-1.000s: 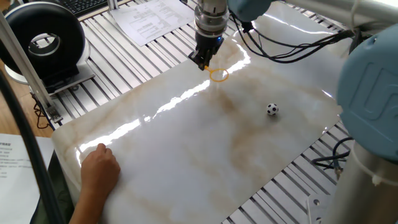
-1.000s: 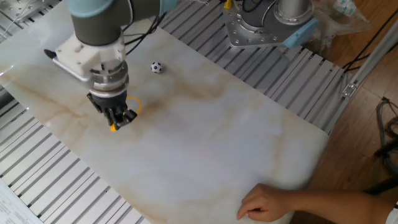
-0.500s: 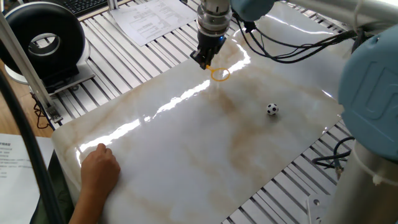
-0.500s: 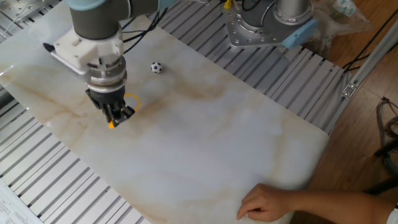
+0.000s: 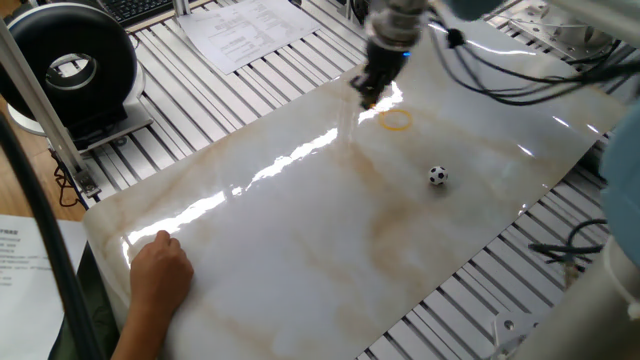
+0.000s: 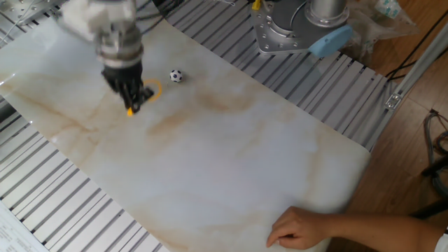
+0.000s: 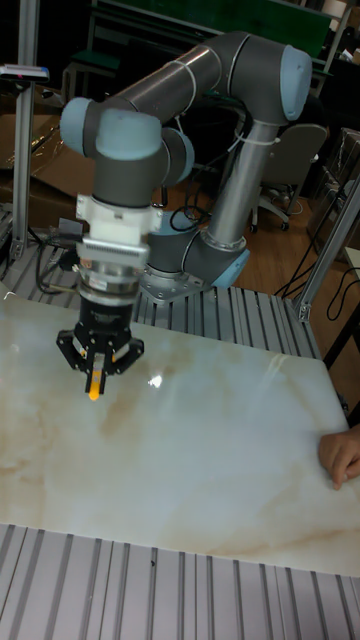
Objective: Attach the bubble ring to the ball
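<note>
From my seat, the slab [image 5: 300, 230] lies wide open through mid-frame. Upper right, only the ball [image 5: 437, 176] sits in the way, near the ring held up in the gripper but apart. A hand [image 5: 160, 270] blocks the slab's lower-left corner. A black round unit [image 5: 70, 65] crowds the upper left, off the slab.
</note>
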{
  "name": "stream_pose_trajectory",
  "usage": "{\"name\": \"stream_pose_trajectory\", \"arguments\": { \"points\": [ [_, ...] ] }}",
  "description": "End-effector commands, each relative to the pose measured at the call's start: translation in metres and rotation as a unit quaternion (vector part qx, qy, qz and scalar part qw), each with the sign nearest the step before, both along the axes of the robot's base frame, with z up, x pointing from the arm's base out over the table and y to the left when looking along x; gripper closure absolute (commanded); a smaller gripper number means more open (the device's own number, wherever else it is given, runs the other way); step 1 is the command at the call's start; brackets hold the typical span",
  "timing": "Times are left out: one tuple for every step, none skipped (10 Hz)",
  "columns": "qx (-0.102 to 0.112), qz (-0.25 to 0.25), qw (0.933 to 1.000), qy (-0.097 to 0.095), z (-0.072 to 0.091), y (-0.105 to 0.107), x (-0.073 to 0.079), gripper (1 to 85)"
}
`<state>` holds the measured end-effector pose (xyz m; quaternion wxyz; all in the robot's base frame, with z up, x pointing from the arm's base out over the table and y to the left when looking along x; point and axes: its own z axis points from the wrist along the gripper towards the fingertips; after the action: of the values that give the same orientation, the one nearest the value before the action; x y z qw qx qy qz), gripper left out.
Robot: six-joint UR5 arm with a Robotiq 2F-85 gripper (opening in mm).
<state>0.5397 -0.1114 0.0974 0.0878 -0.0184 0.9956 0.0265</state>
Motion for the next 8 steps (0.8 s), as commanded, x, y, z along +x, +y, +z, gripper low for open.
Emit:
{"name": "stream_pose_trajectory", "arguments": {
  "points": [
    [0.02, -0.009, 0.9996, -0.019, 0.003, -0.013, -0.029, 84.3],
    [0.02, -0.009, 0.9994, -0.025, -0.003, -0.016, -0.031, 84.3],
    [0.018, -0.008, 0.9994, -0.028, -0.009, -0.018, -0.032, 84.3],
    [0.015, -0.009, 0.9995, -0.025, -0.013, -0.018, -0.031, 84.3],
    [0.009, -0.01, 0.9998, -0.011, -0.015, -0.019, -0.034, 84.3],
    [0.005, -0.013, 0.9999, 0.007, -0.017, -0.022, -0.044, 84.3],
    [0.0, -0.019, 0.9997, 0.017, -0.017, -0.025, -0.049, 84.3],
    [-0.004, -0.028, 0.9994, 0.018, -0.018, -0.028, -0.049, 84.3]
  ]
}}
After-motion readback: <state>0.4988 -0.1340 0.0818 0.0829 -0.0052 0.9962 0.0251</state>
